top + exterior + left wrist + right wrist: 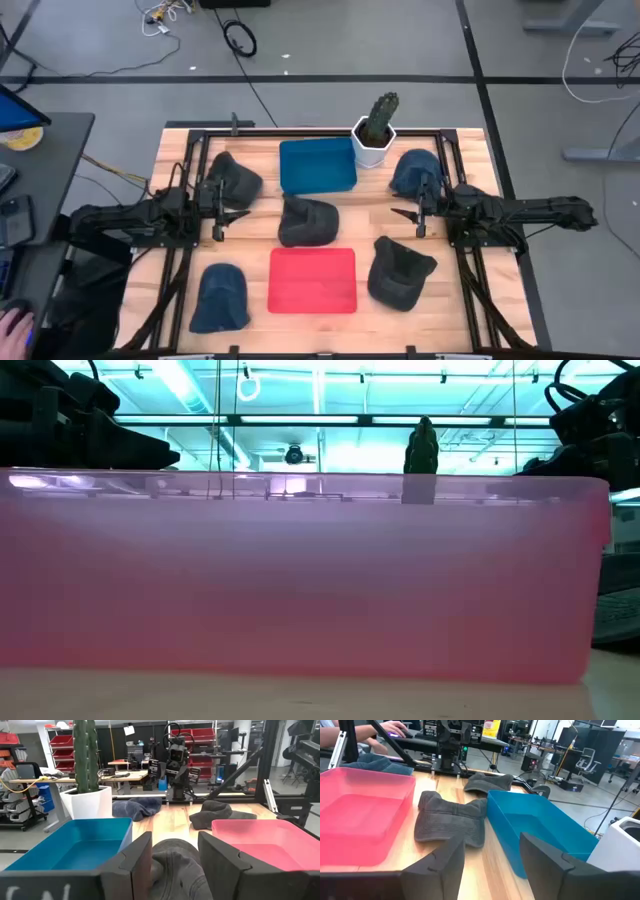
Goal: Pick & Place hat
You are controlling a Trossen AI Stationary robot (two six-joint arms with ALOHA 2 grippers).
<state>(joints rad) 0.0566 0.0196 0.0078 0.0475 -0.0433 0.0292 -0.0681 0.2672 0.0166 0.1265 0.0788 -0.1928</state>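
Several caps lie crown-up on the wooden table: a dark grey cap (307, 221) in the middle between a blue bin (317, 165) and a red bin (313, 279), a black cap (236, 178) at far left, a navy one (220, 297) at near left, a navy one (412, 171) at far right, a dark one (398, 272) at near right. My left gripper (233, 210) is open, left of the grey cap (175, 865). My right gripper (403, 214) is open, right of the grey cap (451, 820). Neither touches anything.
A white pot with a cactus (376, 130) stands by the blue bin's far right corner. The red bin's wall (300, 580) fills the low view. A dark frame (320, 132) borders the table. A person's hand (395, 727) works at a desk beyond the table.
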